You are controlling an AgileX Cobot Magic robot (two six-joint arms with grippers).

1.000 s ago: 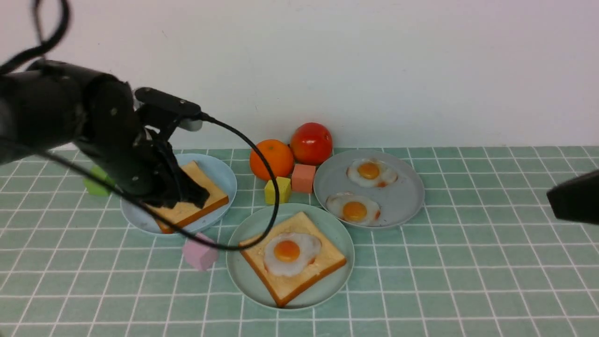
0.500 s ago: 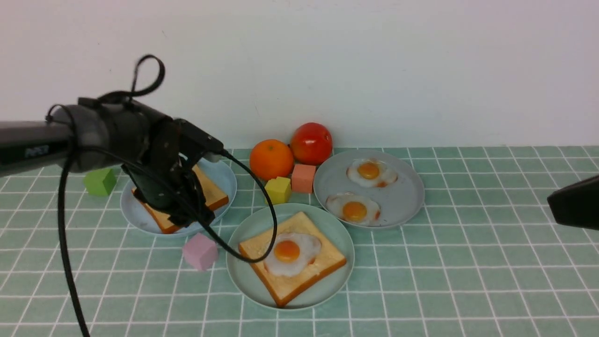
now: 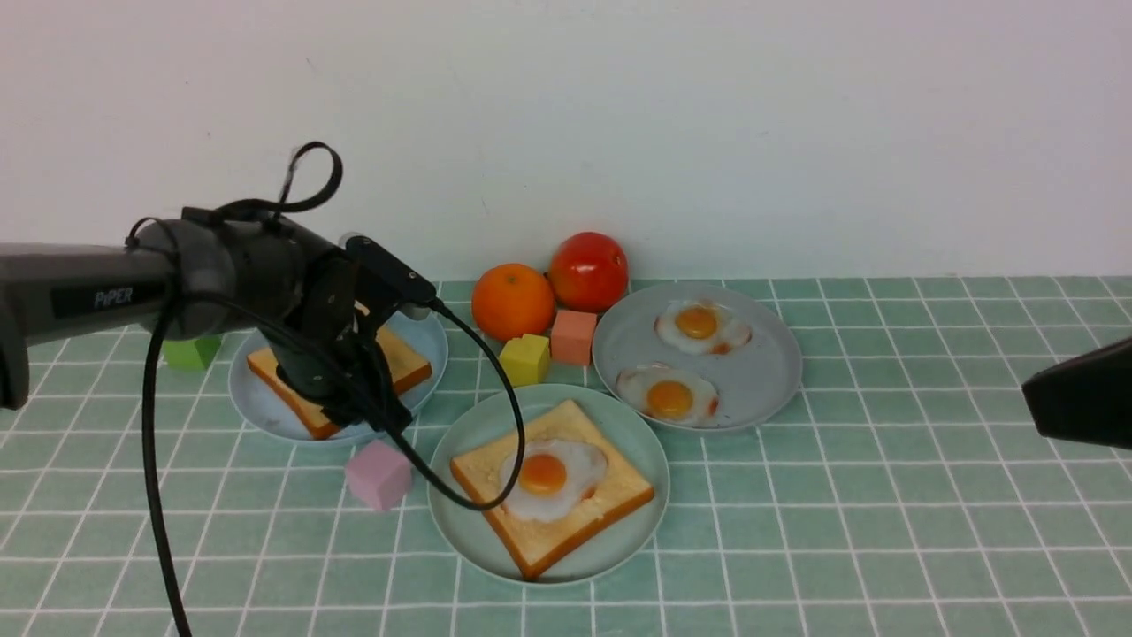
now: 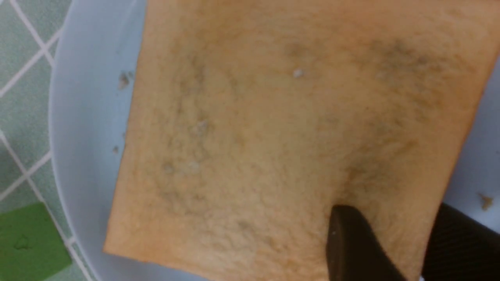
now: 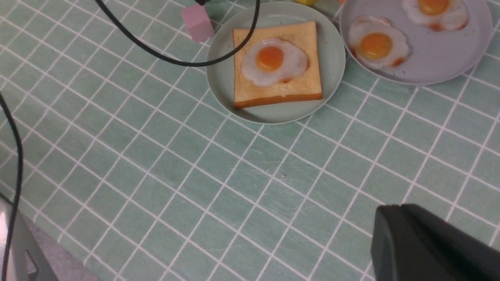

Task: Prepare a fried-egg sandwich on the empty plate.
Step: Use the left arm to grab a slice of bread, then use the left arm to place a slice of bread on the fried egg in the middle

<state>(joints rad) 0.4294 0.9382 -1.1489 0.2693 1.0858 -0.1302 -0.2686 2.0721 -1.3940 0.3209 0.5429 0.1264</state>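
Descent of the left gripper (image 3: 376, 409) onto the second bread slice (image 3: 405, 361), left of centre in the front view. Over the preceding second the arm dropped from a raised, blurred pose above the light blue plate (image 3: 250, 407) to a low one at the slice's near edge. Its fingers (image 4: 351, 242) stood partly apart astride that edge, one over the crumb and one beyond the crust; whether they already pinched it could not be told. The slice lay flat on its plate.

At lower centre the mint-green plate (image 3: 460, 522) carried the first slice (image 3: 548, 540) with the fried egg (image 3: 548, 478) on top, so only the covering slice appeared to be outstanding. The right gripper (image 3: 1074, 394), closed and empty, hung at the right edge of the frame.

A grey plate (image 3: 761, 380) with two spare eggs (image 3: 670, 396), an orange (image 3: 513, 301), a tomato (image 3: 588, 270) and coloured cubes (image 3: 378, 475) lay around. Surface: pale green tiled cloth (image 3: 884, 531); behind it, a plain white wall (image 3: 707, 133).
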